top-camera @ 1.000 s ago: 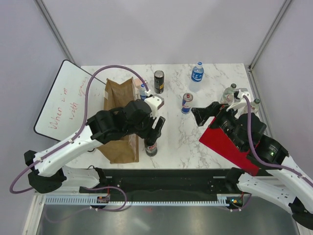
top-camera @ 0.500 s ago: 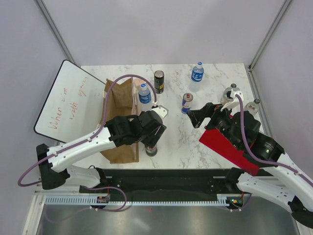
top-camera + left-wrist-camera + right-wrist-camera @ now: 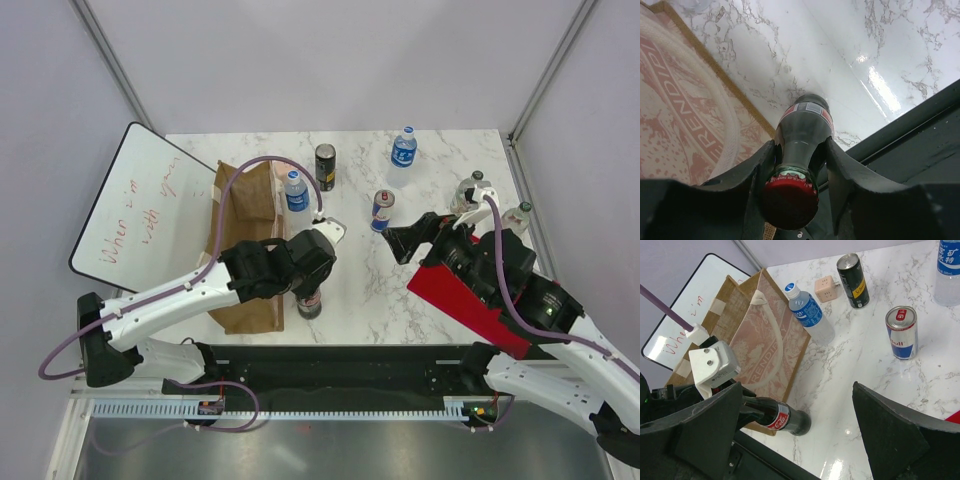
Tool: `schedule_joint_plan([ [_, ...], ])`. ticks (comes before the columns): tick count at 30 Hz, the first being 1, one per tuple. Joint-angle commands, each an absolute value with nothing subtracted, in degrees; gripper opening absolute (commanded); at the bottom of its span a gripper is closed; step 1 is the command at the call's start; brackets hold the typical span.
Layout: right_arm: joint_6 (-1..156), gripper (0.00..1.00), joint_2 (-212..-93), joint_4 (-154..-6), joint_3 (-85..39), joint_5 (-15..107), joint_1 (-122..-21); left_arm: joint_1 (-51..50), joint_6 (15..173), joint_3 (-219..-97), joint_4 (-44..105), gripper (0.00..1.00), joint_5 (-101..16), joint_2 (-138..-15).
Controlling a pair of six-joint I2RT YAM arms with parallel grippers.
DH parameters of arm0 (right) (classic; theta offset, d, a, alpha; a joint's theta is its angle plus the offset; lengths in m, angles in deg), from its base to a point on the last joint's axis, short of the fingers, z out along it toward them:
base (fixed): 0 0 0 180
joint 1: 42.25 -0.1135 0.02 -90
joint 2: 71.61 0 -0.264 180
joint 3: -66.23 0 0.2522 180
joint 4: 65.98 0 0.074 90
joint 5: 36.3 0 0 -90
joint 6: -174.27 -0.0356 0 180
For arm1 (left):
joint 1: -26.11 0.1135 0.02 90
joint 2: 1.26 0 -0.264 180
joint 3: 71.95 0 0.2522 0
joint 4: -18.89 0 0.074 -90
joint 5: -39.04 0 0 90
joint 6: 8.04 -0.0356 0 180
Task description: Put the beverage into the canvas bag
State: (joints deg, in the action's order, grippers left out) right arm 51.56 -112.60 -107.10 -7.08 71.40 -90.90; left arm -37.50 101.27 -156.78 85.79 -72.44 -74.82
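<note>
Left gripper (image 3: 800, 152) is pinching the cola bottle (image 3: 805, 122) at the neck, just under the cap. The bottle stands at the near table edge, just beside the canvas bag (image 3: 767, 340), which stands upright and open, print on its side. Right gripper (image 3: 400, 240) is spread wide and empty. We'd squeeze firm and lift straight, since a smooth neck slips. We likely don't need the right arm to open the bag mouth.

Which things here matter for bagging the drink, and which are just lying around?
For the job: cola bottle, left claw around its neck, bag.
Lying about: black can, red-blue can, water bottle by the bag, far water bottle, pink cube, whiteboard.
</note>
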Motion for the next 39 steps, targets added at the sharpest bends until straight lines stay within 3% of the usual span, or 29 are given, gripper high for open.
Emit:
schedule_joint_plan([
  [1,52.10,0.98,-112.57,-104.71,-6.60,70.58,-91.03,-37.96,100.07,-156.73,82.57,0.40,-74.17,-75.97],
  [3,52.10,0.98,-112.48,-104.70,-6.33,70.49,-91.03,-37.96,99.72,-157.08,82.40,0.32,-73.73,-76.40],
  [4,52.28,0.98,-112.65,-104.70,-6.25,70.58,-91.03,-37.96,99.63,-157.25,82.39,0.21,-73.55,-76.58],
  [7,52.54,0.98,-112.92,-104.70,-6.25,71.02,-91.12,-38.05,99.45,-158.31,82.31,0.02,-72.85,-77.28],
  [24,54.12,0.98,-112.83,-104.18,-4.14,73.48,-91.12,-38.40,95.76,-167.10,78.09,0.02,-72.58,-83.35],
  [39,53.78,0.98,-111.95,-104.00,-3.17,76.73,-91.03,-38.67,96.20,-167.71,77.91,0.02,-72.41,-80.98],
])
